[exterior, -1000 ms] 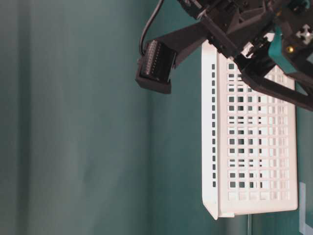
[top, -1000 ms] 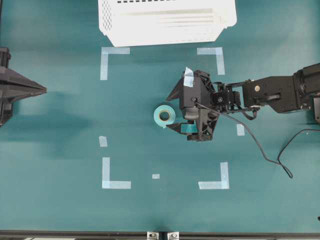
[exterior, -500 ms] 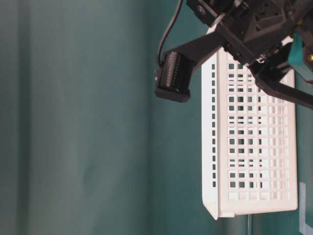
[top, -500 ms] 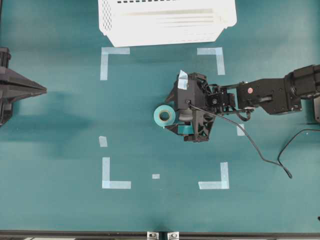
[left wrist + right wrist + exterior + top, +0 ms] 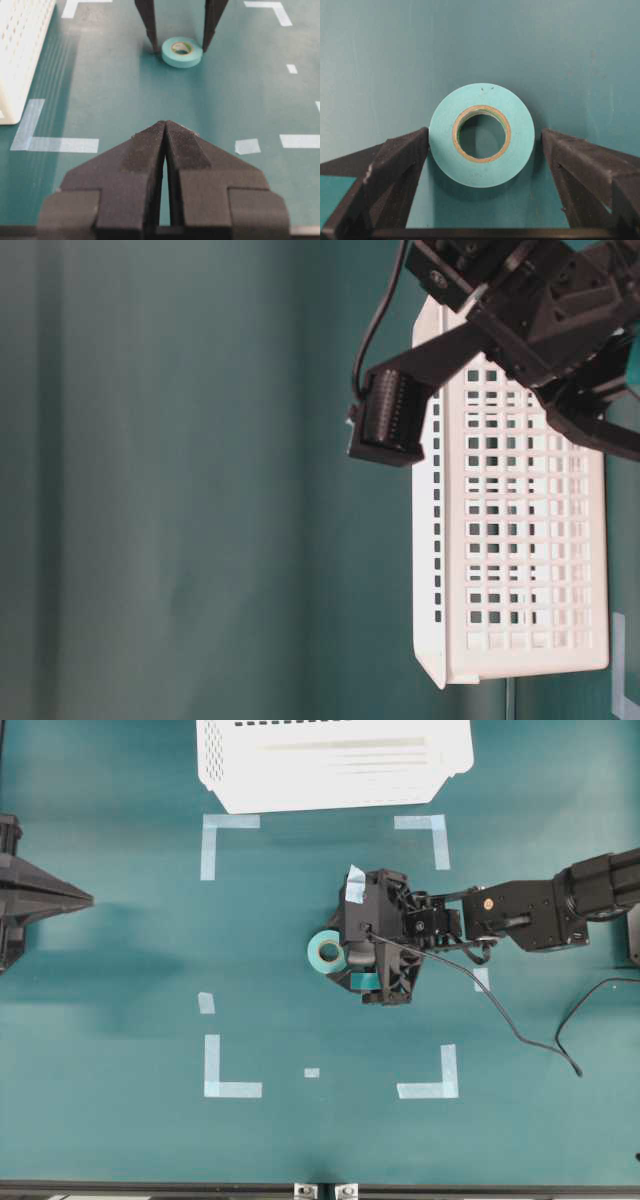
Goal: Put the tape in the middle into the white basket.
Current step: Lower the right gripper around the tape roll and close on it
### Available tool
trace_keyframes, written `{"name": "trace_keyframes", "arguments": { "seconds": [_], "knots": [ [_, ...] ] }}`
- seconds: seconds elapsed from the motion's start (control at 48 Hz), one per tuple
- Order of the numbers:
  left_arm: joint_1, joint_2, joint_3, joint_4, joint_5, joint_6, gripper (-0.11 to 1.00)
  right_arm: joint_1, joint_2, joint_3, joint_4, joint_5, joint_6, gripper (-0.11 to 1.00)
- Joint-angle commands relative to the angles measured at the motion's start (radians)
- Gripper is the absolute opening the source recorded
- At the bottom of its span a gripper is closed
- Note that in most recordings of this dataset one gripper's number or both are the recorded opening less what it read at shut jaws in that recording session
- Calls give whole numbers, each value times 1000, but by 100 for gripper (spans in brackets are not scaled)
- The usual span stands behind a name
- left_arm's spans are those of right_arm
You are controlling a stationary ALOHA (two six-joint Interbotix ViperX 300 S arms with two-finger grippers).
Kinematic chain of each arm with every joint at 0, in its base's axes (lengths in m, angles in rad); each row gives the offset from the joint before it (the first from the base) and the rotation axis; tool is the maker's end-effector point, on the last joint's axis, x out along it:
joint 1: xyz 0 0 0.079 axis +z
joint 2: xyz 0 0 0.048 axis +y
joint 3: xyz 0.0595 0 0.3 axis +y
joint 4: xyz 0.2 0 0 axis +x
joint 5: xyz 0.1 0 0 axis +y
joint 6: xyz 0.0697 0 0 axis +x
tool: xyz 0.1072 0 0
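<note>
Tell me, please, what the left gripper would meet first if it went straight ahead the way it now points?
Most likely the tape: in its wrist view the left gripper points straight at the roll across bare table, with the right gripper straddling it. Depth is hard to judge.

teal tape (image 5: 481, 135), white slotted basket (image 5: 330, 762), black tool (image 5: 481, 150)
</note>
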Motion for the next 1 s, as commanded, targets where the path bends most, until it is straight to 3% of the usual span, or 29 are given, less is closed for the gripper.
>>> {"name": "trace_keyframes", "arguments": {
  "seconds": [0.0, 0.5, 0.584, 0.688, 0.98],
  "knots": [
    [-2, 8, -12, -3, -9, 0, -11, 0, -12, -20, -2, -3, 0, 99],
    [-2, 8, -12, -3, -9, 2, -11, -5, -8, -28, -2, -5, 0, 98],
    [-2, 8, -12, -3, -9, 2, -11, -5, -9, -28, -2, -3, 0, 90],
    [-2, 8, -12, -3, -9, 2, -11, -5, -12, -29, -2, -3, -2, 68],
    [-2, 8, -12, -3, -9, 2, -11, -5, -51, -23, -17, 11, -2, 68]
  ]
}}
